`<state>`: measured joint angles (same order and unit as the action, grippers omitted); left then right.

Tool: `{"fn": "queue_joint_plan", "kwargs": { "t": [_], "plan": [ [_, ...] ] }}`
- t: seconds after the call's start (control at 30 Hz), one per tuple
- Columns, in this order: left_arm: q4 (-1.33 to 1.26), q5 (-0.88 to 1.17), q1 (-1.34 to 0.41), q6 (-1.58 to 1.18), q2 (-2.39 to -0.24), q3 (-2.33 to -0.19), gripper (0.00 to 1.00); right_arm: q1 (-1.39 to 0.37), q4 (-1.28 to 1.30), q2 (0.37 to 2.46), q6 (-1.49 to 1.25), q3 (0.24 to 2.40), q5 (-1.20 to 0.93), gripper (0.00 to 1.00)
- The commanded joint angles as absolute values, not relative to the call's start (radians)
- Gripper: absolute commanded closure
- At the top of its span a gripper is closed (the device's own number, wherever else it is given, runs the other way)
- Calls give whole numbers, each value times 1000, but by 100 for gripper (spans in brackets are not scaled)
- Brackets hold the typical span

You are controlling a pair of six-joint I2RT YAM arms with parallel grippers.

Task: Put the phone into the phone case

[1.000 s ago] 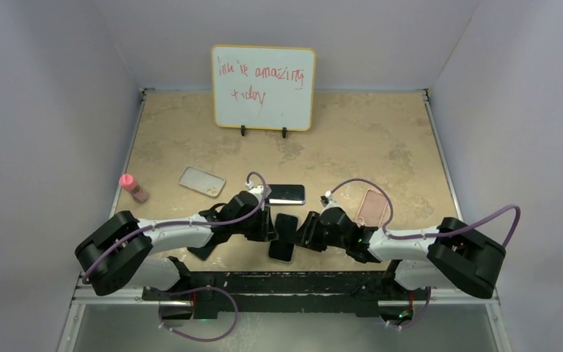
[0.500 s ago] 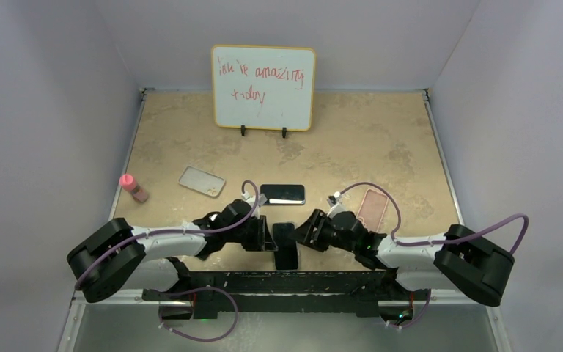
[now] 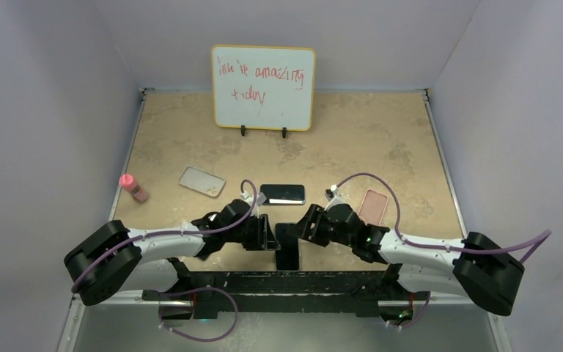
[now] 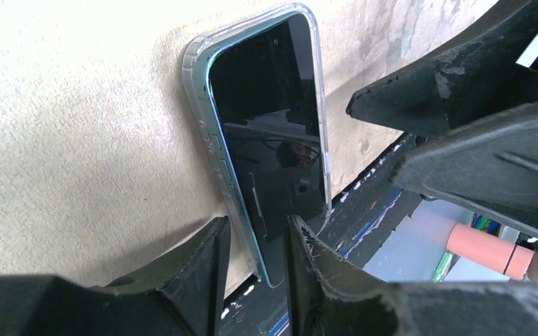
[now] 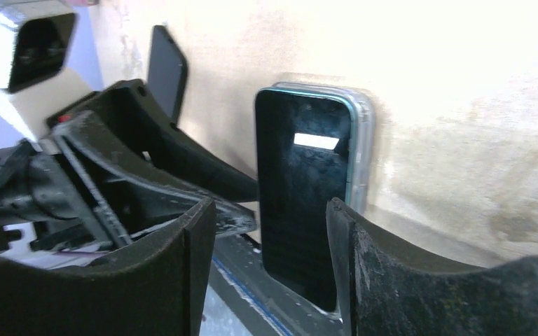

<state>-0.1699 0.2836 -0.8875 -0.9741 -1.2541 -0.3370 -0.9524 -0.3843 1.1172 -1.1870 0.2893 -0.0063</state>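
Phone (image 4: 270,140) lies face-up in the clear phone case (image 4: 190,66) at the near edge of the worktop (image 4: 77,140), its near end sticking out past that edge. It looks mostly in. In the right wrist view, though, the case rim shows beyond the phone along one long side, so I'd guess that side isn't snapped home yet.

Left fingers (image 4: 203,269) are narrow and sit right at about the middle of the phone's left long side; can't tell if they're pinching it or just alongside. Right fingers (image 5: 392,280) are wide w/ nothing in them, hovering close to the phone, which shows btwn them.

To do this bit well, imo: one set of fingers pins the case flat while the other presses down along the loose side, corner by corner, not mid-glass. Go gentle, b/c w/ that overhang a hard push near the end could tip it off the worktop. Prob better to nudge it further in first.
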Motion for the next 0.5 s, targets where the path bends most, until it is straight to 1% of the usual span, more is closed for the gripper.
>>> {"fn": "queue_joint_plan", "kwargs": {
  "t": [0.0,0.1,0.2,0.3,0.43,0.47],
  "plan": [
    [-137,234,-877,-982,-1208,-363,64,-953,-197,1101,-1134,309,67,37],
    [-129,230,-859,-980,-1210,-361,66,-954,-231,1140,-1149,304,58,35],
    [-162,250,-858,-978,-1232,-360,70,-958,-241,1190,-1176,303,50,31],
    [-184,273,-857,-975,-1272,-364,77,-965,-317,1231,-1194,289,22,26],
    [-194,284,-858,-973,-1304,-367,85,-990,-374,1291,-1202,319,2,25],
    [-190,283,-858,-973,-1305,-365,89,-990,-404,1299,-1207,318,2,24]
  ]
}}
